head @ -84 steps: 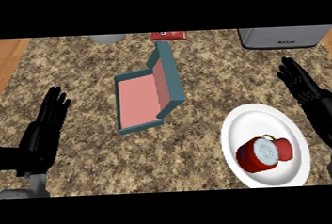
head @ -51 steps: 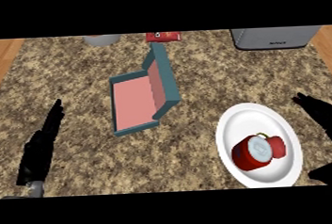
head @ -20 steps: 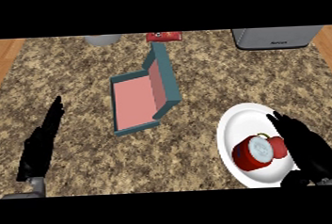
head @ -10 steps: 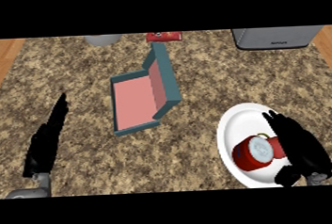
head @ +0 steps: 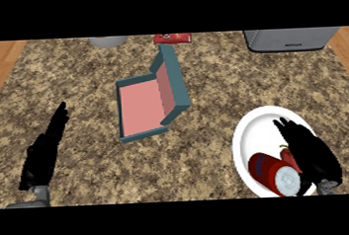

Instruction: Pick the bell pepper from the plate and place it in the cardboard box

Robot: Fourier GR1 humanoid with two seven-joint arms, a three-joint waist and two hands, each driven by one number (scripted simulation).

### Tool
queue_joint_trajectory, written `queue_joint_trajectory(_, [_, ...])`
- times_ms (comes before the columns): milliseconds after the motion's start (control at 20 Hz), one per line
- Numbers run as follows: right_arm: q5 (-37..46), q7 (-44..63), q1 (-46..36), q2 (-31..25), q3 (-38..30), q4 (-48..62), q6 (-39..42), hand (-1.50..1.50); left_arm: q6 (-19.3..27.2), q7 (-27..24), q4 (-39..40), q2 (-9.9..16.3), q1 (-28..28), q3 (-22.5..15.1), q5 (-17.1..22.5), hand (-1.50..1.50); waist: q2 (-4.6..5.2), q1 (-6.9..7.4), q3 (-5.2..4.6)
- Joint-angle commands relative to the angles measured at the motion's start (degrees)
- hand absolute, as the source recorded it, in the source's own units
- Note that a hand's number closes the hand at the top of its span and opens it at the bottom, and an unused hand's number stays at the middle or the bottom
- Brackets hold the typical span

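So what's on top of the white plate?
A red can and a red bell pepper lie on the white plate, the can near its lower edge. The robot's right hand hangs over the pepper's right side, fingers straight, and hides that part of it and of the plate.

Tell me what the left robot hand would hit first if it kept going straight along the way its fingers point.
The left robot hand points up the view and slightly right. That line crosses bare counter and passes left of the open box; the grey object at the far edge seems nearest, though height is unclear.
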Motion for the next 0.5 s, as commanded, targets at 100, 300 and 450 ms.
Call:
queue_joint_trajectory(100, [0.44, -1.92, -0.68, 1.23, -1.50, 2.16, 1.96, -1.50, -0.95, 2.02, -1.97, -0.60, -0.57, 1.54, -0.88, 0.00, 0.00, -0.01, 0.02])
queue_joint_trajectory(300, [0.71, -5.34, -0.21, -1.38, -2.90, 0.25, 0.52, 1.50, -3.15, 1.49, -5.89, 0.58, 3.94, 2.33, 0.29, 0.00, -0.05, 0.12, 0.02])
queue_joint_trajectory(450, [8.80, -3.54, 2.73, 1.00, 1.00, 1.25, -12.28, 1.50, -1.15, 2.80, -4.75, -1.00, 1.05, 0.65, -1.60, 0.00, -0.09, -0.08, 0.04])
